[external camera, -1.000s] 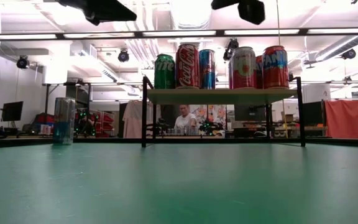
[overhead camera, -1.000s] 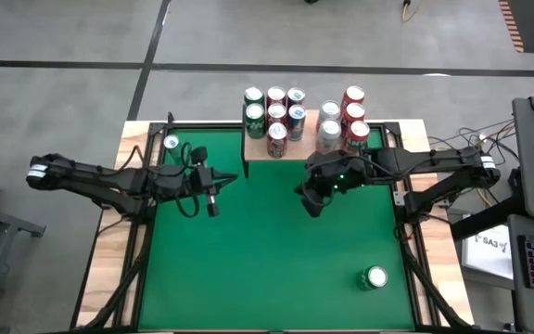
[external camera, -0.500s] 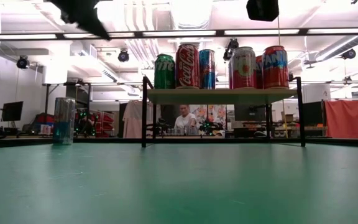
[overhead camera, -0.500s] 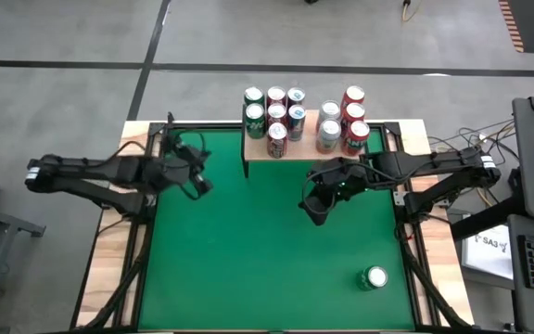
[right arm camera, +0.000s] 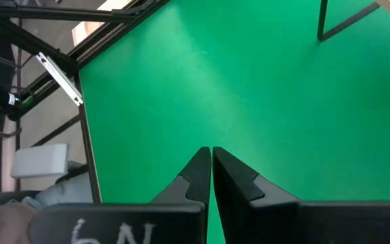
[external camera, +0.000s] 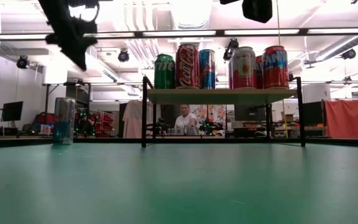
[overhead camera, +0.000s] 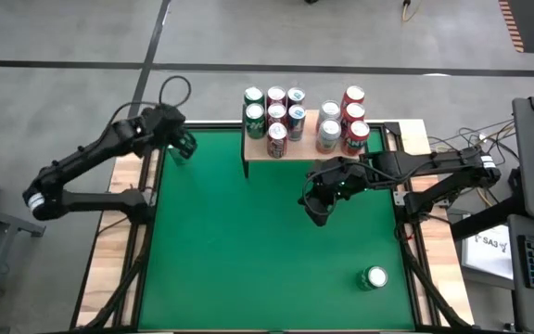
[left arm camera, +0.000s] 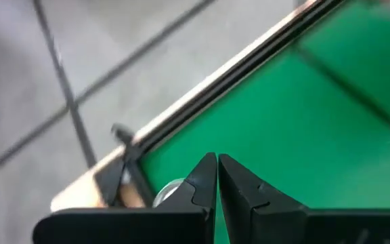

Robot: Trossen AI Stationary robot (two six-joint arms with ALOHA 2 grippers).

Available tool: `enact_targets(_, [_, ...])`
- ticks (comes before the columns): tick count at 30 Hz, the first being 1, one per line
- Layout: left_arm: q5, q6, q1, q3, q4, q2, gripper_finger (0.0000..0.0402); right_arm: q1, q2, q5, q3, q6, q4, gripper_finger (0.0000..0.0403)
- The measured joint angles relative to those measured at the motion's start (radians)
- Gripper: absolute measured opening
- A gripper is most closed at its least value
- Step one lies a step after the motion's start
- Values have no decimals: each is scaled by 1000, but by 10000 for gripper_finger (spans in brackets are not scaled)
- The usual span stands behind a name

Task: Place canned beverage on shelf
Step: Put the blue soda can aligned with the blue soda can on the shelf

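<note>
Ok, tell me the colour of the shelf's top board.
Light wood; the shelf shows it best in the high view.

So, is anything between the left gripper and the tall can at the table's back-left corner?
Nothing visible does. The left gripper, shut, hangs above the tall can with only air between them. The right gripper, also shut, waits over the felt in front of the shelf.

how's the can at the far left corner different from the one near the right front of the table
The corner can stands upright right under the shut left gripper; the front can sits alone, far from both grippers. The corner can looks tall, slim and silver-blue; the front can shows a green rim. Both are on the green table, not on the shelf.
</note>
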Motion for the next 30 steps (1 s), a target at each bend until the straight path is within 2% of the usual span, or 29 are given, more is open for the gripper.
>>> enact_targets(3, [42,5,100,0,-29,45,0,0,0,0,0,-20,-3,9])
enact_targets(6, [45,6,146,0,-55,93,0,0,0,0,0,-38,-4,9])
enact_targets(13, [31,19,162,0,-70,193,1,0,0,-1,2,-70,-6,9])
enact_targets(16, [29,-12,162,0,-107,220,14,0,0,-1,2,-71,-7,9])
enact_targets(21, [1,-37,162,0,-144,242,75,0,0,-2,2,-76,-8,9])
enact_targets(26, [0,-47,162,0,-153,231,170,0,0,-2,2,-80,-18,9])
enact_targets(30, [-44,-53,165,0,-161,224,245,0,0,-2,2,-80,-45,9])
